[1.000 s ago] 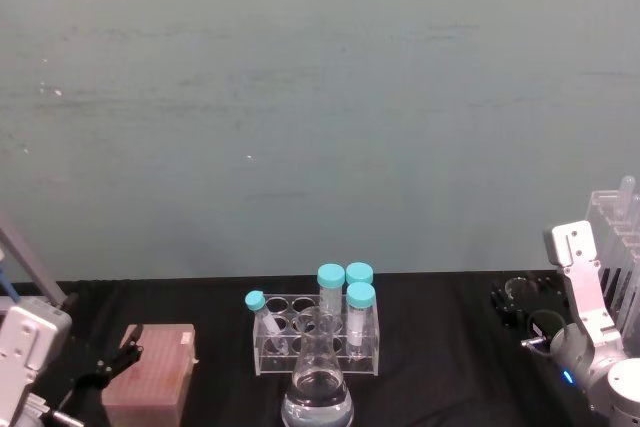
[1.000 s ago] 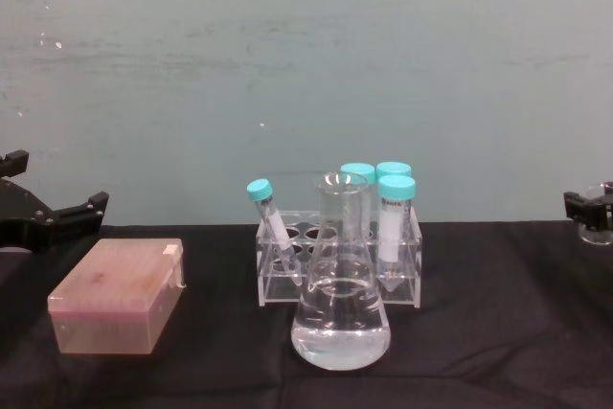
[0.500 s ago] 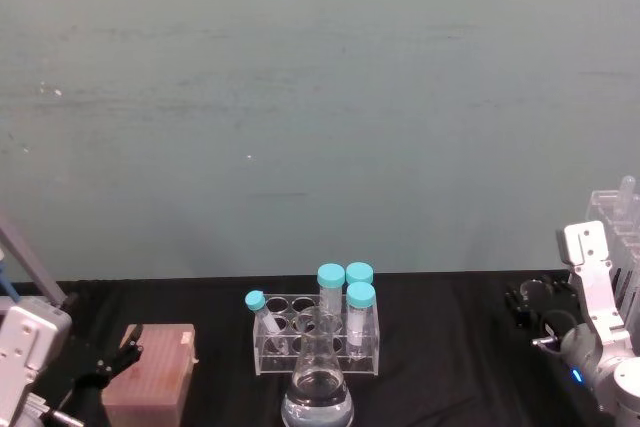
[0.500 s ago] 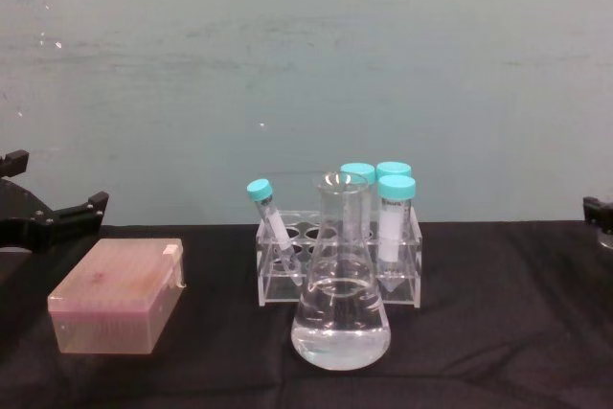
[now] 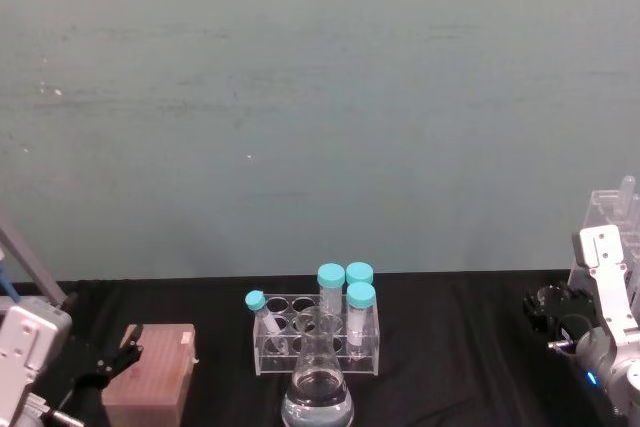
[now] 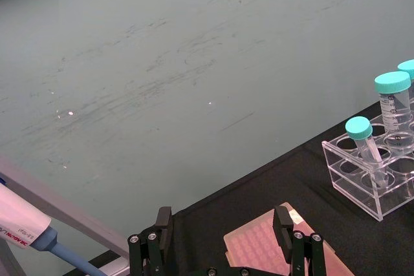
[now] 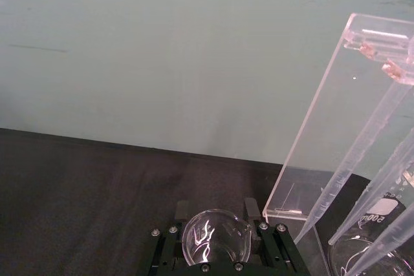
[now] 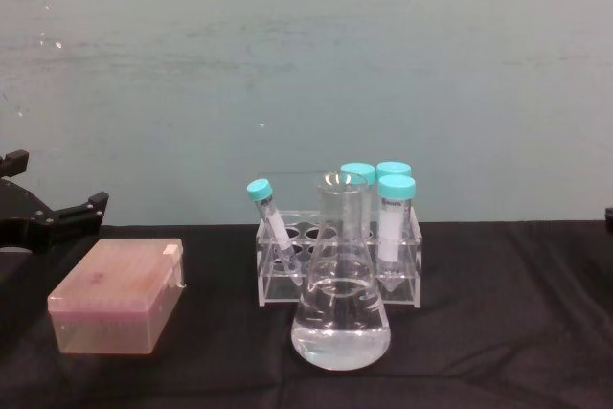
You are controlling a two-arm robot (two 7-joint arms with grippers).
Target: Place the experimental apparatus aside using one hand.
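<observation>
Head view. The right tool (image 5: 553, 309) sits at the far right of the black-covered table (image 5: 450, 347), just in front of the tall acrylic pipette rack (image 5: 612, 215). What it grips is hard to make out from here.

Right wrist view. The tool's two black fingers (image 7: 251, 211) close against the sides of the small glass beaker (image 7: 213, 240), which sits between them. Whether the beaker rests on the table or hangs clear cannot be told. The rack's clear wall rises just beside it, with long glass pipettes (image 7: 362, 159) slanting down. A glass vessel marked 500 (image 7: 378, 224) stands near the rack's foot.

Chest view. The large conical flask (image 8: 340, 308), holding clear liquid, stands upright at table centre. It is directly in front of a clear tube rack (image 8: 287, 280) that carries four teal-capped tubes (image 8: 396, 222), one of them tilted. A pink tip box (image 8: 120, 296) lies to the left.

Left wrist view. The left tool (image 6: 222, 224) hovers above the tip box with its fingers spread apart and nothing between them. A pipettor (image 6: 22, 227) appears at the frame edge.
</observation>
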